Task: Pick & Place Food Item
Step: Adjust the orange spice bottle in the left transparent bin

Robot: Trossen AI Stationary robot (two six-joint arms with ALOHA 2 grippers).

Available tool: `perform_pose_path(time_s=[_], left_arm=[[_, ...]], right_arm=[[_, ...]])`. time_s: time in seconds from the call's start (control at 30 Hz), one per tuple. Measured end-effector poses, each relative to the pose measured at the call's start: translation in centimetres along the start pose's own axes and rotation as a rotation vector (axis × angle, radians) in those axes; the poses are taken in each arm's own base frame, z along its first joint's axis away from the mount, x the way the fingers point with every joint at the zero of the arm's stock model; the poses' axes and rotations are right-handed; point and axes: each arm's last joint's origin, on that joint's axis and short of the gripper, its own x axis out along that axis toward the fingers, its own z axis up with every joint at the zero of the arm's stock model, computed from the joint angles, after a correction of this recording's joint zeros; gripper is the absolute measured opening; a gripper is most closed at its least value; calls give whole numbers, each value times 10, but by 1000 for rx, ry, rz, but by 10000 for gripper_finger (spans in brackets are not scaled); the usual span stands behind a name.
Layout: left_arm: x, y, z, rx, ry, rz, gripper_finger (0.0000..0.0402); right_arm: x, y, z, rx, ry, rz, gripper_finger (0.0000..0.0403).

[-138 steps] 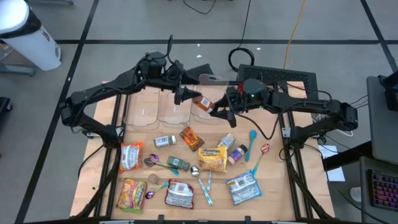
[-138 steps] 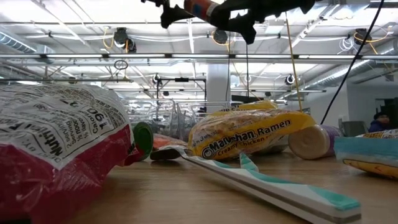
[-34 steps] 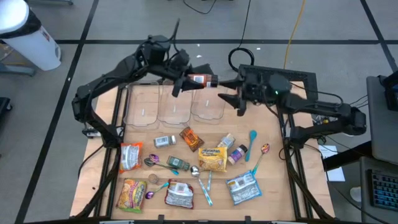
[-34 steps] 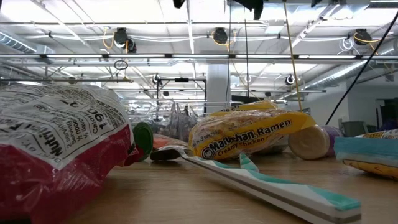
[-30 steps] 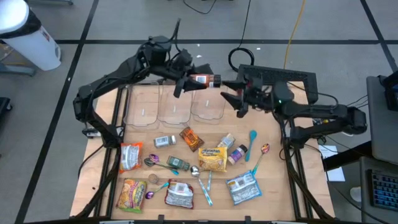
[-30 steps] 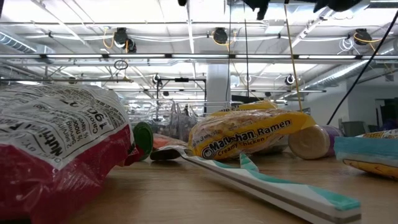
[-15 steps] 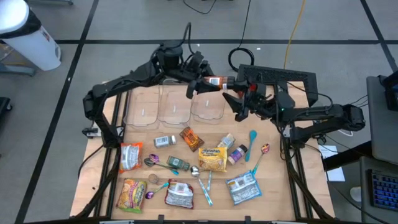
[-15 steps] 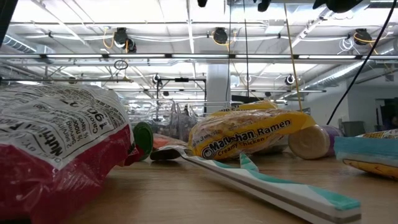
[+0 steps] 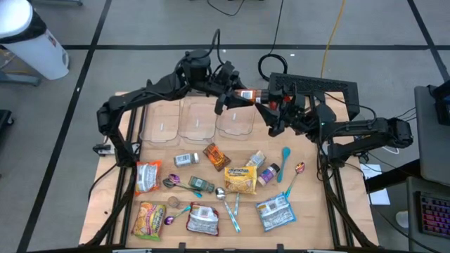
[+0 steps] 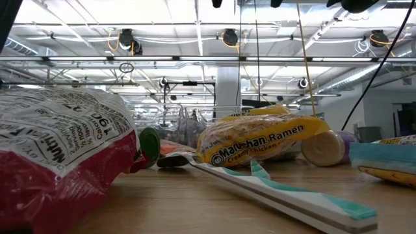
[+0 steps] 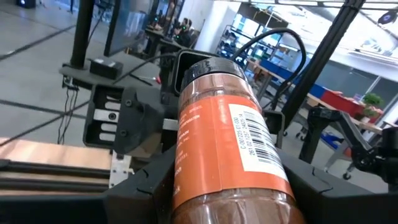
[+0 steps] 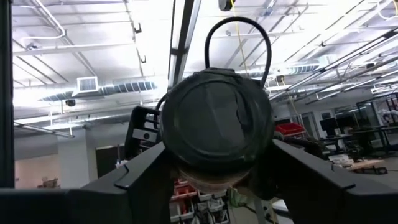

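Spice jar (image 9: 245,94) aloft between both grippers, above container (image 9: 234,122) edge.

You have a jar (image 11: 224,143) of brown powder with an orange label, white barcode patch and black cap (image 12: 216,127). Both tools (image 9: 223,100) (image 9: 271,116) are black. Your desk (image 9: 309,204) is pale wood. The ramen pack (image 10: 260,140) is yellow with a brown band and dark lettering. The spoon (image 9: 285,157) is teal. The bag (image 10: 58,156) is red below and white with black print above. The three bins (image 9: 197,123) are clear.
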Motion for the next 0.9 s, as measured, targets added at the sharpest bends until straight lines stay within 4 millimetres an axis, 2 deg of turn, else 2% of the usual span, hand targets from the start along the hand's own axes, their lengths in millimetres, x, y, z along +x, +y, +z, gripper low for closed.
perform_pose_path(time_s=[0.3,0.73,0.9], left_arm=[[9,0,-6,-11,13,-18,200],[9,1,-7,-3,24,-16,201],[8,4,-8,-21,31,-3,225]], right_arm=[[0,1,1,-17,-4,39,181],[0,1,0,-18,4,47,176],[-1,0,1,-30,14,20,175]])
